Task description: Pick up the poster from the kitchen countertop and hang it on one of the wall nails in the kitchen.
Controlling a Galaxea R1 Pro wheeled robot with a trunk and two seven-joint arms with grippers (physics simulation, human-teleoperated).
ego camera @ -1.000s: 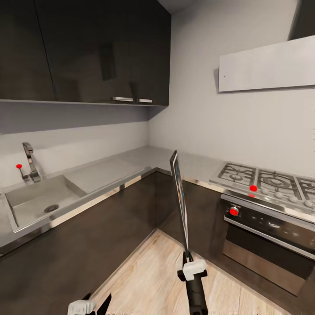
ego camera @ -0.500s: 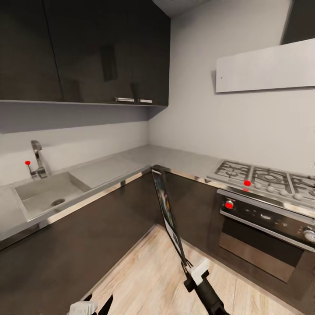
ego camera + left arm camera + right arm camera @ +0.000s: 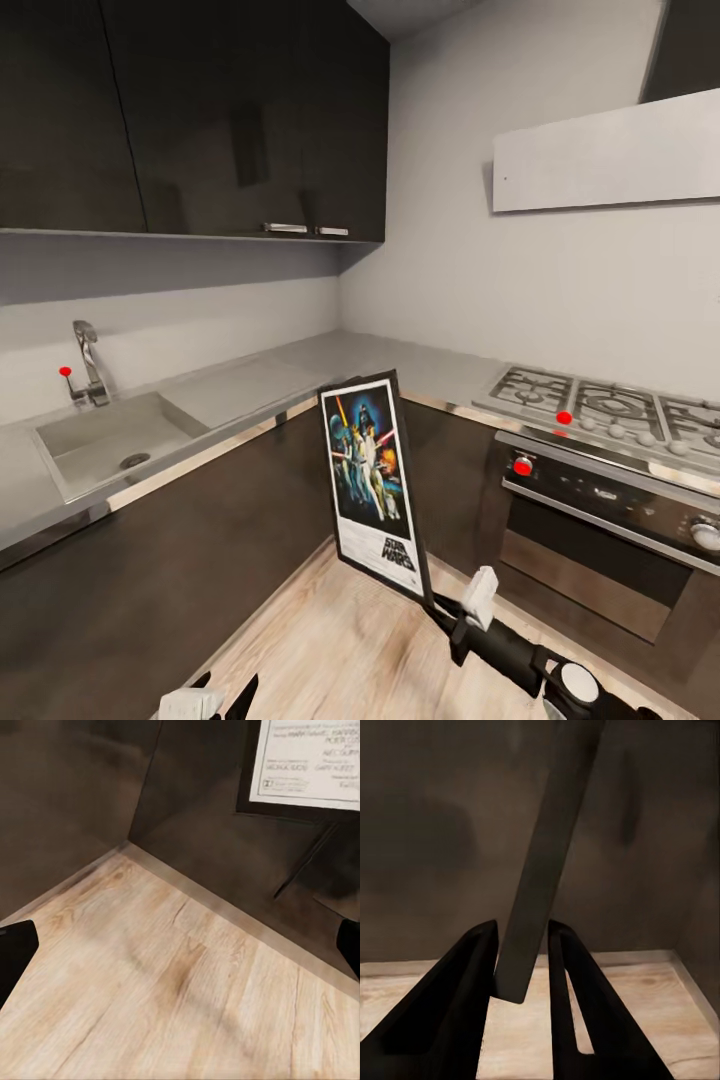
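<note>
— What have you got?

— My right gripper (image 3: 523, 971) is clamped on the poster (image 3: 372, 482) by its lower corner only, held tilted above the floor, in front of the kitchen countertop (image 3: 300, 362). My left gripper (image 3: 215, 698), low and near, has its fingers apart.

— The risk?

— It may pivot or slip; no nail is visible yet.

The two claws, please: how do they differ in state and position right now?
The right claw is shut on the poster, pinching its bottom corner and holding it up; the left claw is open and holds nothing. The right claw reaches forward before the oven; the left claw hangs low over the wood floor.
</note>
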